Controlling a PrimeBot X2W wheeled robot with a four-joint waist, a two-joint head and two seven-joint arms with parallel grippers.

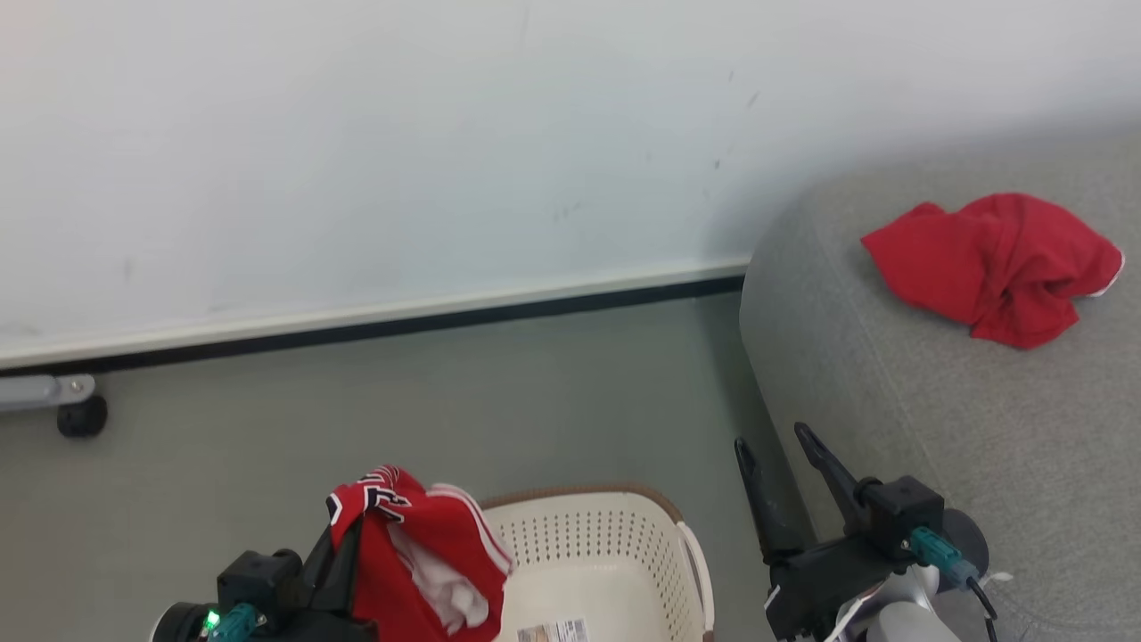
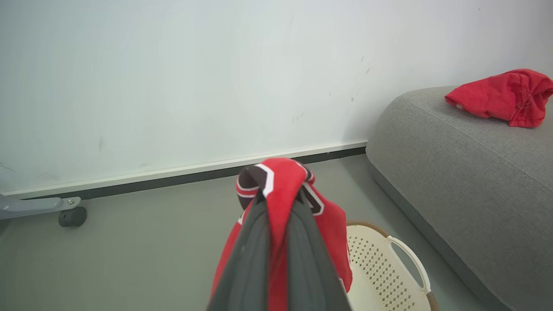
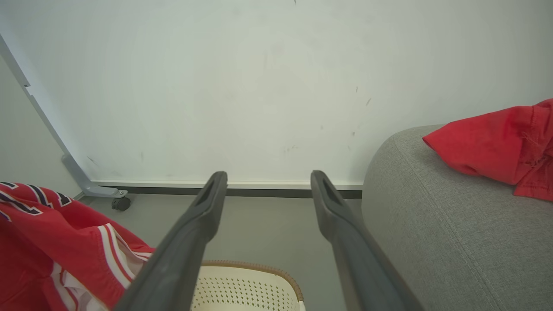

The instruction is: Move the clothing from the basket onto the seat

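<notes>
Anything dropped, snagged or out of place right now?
Nothing stands out: the plain red garment lies crumpled on the seat, and the jersey hangs from the shut left pincer near the basket.

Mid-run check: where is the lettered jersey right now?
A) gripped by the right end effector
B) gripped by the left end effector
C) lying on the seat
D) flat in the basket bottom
B: the left end effector is shut on the jersey, holding it up by the basket, while the right end effector is open and empty.
</notes>
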